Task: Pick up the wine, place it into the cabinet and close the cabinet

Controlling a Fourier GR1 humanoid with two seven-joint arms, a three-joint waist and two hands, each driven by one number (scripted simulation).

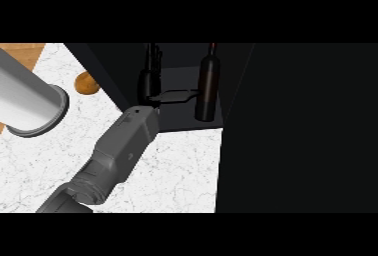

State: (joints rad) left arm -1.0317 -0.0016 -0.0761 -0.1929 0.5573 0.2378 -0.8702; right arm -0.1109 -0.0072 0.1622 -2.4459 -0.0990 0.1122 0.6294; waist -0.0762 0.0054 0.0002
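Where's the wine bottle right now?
In the head view the wine bottle stands upright inside the dark cabinet, top centre, just right of the robot's hand, apparently not held.

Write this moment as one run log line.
robot hand: inside cabinet, beside bottle | wine bottle: upright in cabinet | door: open

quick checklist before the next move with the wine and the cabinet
1. Wine bottle inside the cabinet: ok, it stands upright on the dark shelf.
2. Left hand clear of the bottle: not ok, no gap shows between them.
3. Left hand out of the cabinet: not ok, it reaches inside.
4. Cabinet door closed: not ok, it stands open.
5. Right hand placement: cannot tell, not in view.
6. Grey cylinder and brown object away from the opening: ok.
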